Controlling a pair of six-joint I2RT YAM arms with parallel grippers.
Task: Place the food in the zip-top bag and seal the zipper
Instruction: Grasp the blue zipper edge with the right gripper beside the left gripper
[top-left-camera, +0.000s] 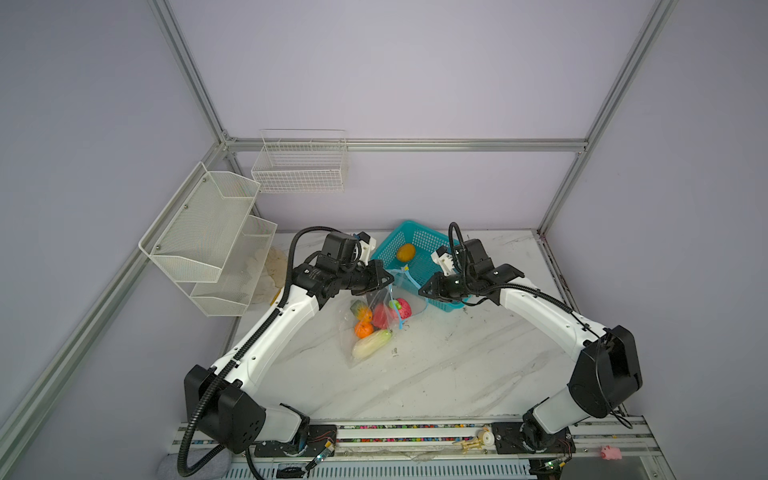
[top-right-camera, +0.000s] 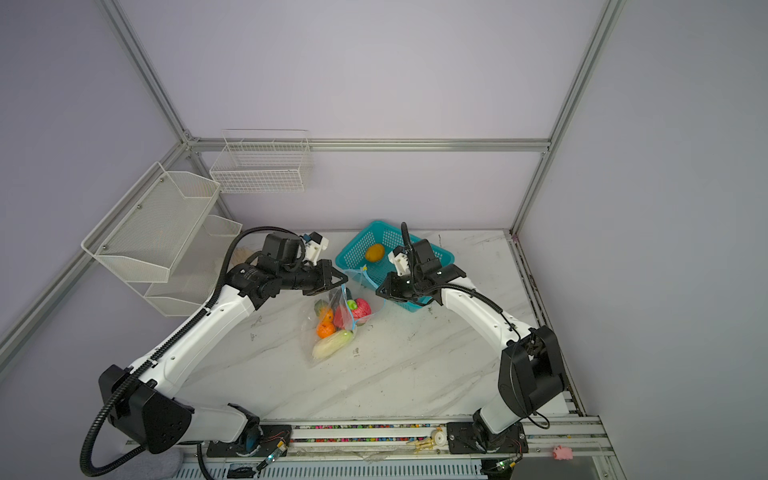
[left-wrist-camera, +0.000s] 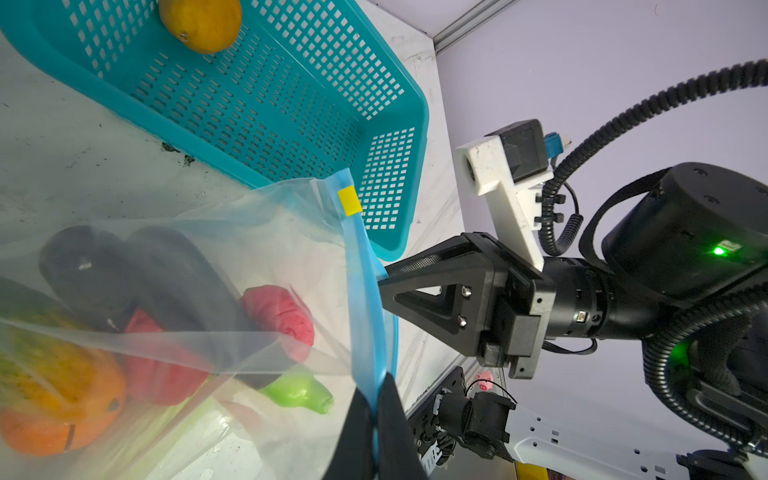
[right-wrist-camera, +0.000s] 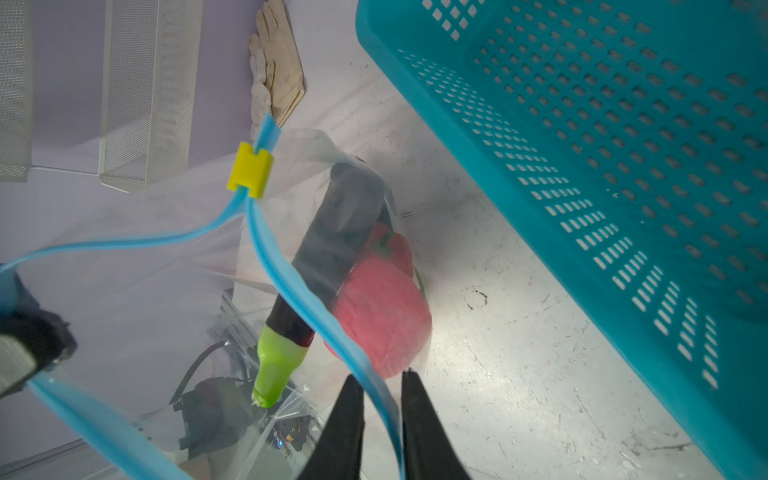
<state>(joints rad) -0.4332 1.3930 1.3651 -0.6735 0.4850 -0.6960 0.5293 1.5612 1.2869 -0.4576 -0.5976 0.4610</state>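
The clear zip-top bag lies on the marble table, its mouth lifted toward the teal basket. Inside it are a white radish, an orange, dark eggplants and pink-red pieces. A yellow-orange mango sits in the basket. The light-blue zipper splits into two open strips below its yellow slider. My left gripper is shut on one strip. My right gripper has the other strip between its jaws, with a narrow gap still showing.
White mesh shelves and a wire basket hang on the back-left walls, with pale gloves below them. A pink pig toy lies on the front rail. The basket stands just behind both grippers.
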